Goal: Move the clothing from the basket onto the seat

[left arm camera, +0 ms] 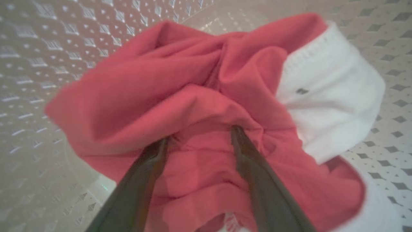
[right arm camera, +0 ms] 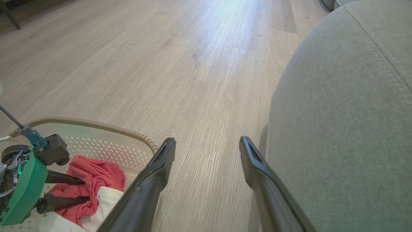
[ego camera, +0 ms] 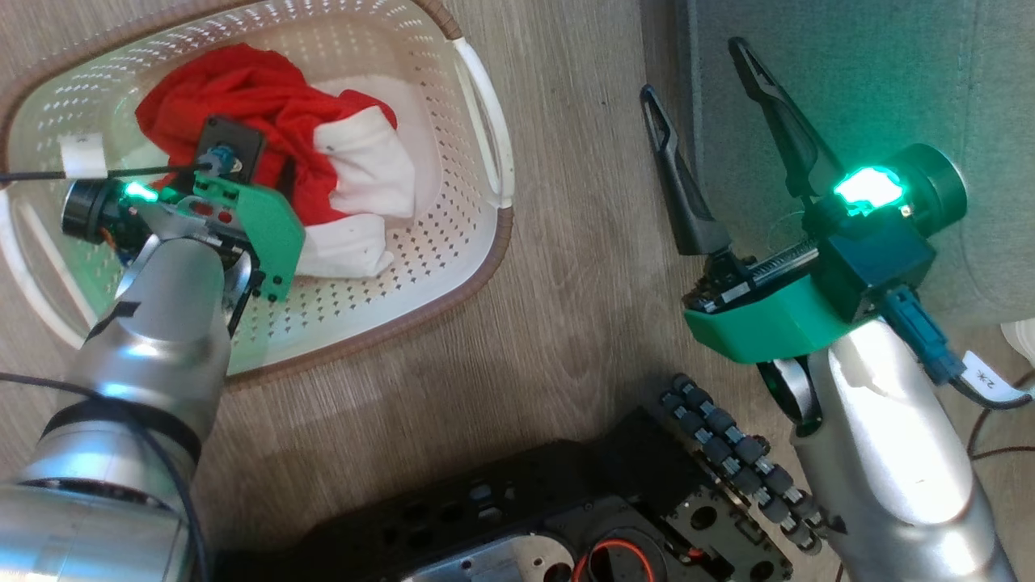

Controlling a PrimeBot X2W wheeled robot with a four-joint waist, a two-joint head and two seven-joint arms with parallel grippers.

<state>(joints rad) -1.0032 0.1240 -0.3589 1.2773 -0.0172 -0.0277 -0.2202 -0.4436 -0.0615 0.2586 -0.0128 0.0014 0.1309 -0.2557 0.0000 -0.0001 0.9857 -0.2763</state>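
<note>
The clothing [ego camera: 242, 89], a bunched red garment with white panels, lies in the cream perforated basket [ego camera: 505, 234] at the upper left of the head view. My left gripper [left arm camera: 199, 133] reaches down into the basket, open, with both fingertips pressed into a red fold [left arm camera: 180, 80]. The right wrist view shows the same fingers [right arm camera: 64, 178] touching the cloth [right arm camera: 96, 174] from the left, inside the basket [right arm camera: 96, 124]. My right gripper [ego camera: 695, 69] stands open and empty above the wood floor, just left of the grey seat [ego camera: 849, 81]; its fingers [right arm camera: 207, 141] point along the seat's [right arm camera: 347, 129] edge.
Wood floor [ego camera: 582, 242] separates the basket from the seat. My black wheeled base [ego camera: 566, 517] fills the bottom middle of the head view. A white object [ego camera: 1023, 335] sits at the right edge, near cables by my right forearm.
</note>
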